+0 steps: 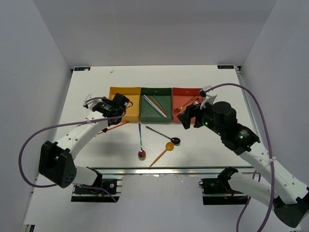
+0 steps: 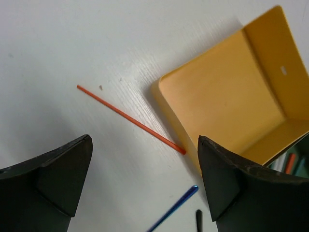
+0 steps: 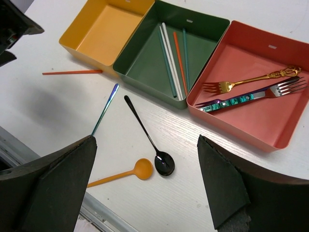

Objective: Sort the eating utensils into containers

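Three containers stand in a row: a yellow tray (image 1: 117, 91), a green tray (image 1: 148, 112) and a red tray (image 1: 180, 92). The yellow tray (image 2: 231, 111) is bare inside. Several chopsticks (image 3: 174, 60) lie in the green tray (image 3: 145, 63). A gold fork (image 3: 246, 80) and a green-handled fork (image 3: 251, 95) lie in the red tray (image 3: 251, 125). On the table lie an orange chopstick (image 2: 130, 119), a blue-purple spoon (image 1: 140, 140), a black spoon (image 3: 149, 140) and an orange spoon (image 3: 120, 174). My left gripper (image 2: 145, 179) hangs open and holds nothing, above the orange chopstick. My right gripper (image 3: 145, 183) is open and holds nothing, above the red tray's front left corner.
The table's front rail (image 1: 169, 169) runs just below the spoons. White walls close in the table on both sides and at the back. The left arm's purple cable (image 1: 29, 145) loops out to the left.
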